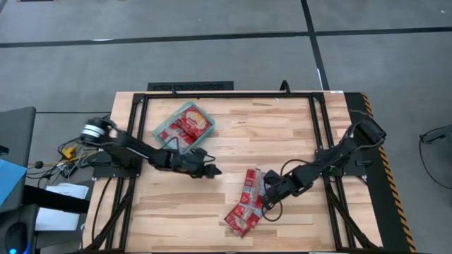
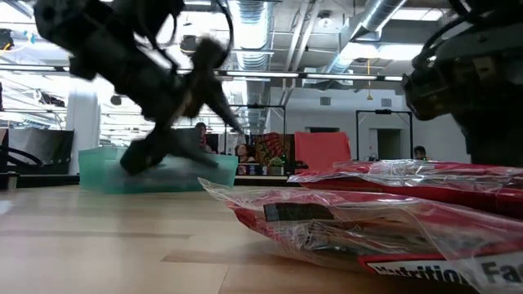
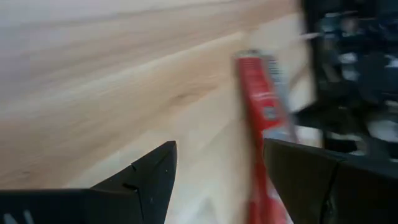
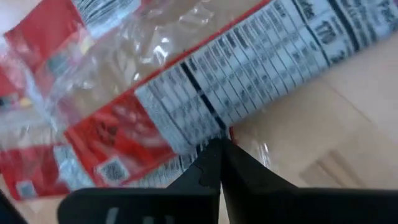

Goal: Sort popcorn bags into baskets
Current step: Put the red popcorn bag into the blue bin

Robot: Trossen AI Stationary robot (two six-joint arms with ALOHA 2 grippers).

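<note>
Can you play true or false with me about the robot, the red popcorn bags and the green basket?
1. The teal basket already has a popcorn bag lying in it. True.
2. The left gripper is carrying a popcorn bag. False: its fingers are open and hold nothing, over bare wood.
3. A pile of popcorn bags lies on the table near the right gripper. True.
4. The right gripper is wide open. False: its fingers are shut, tips at the edge of the pile.
5. The basket sits right beside the pile of bags. False: it is at the far left of the table, well away from the pile.
</note>
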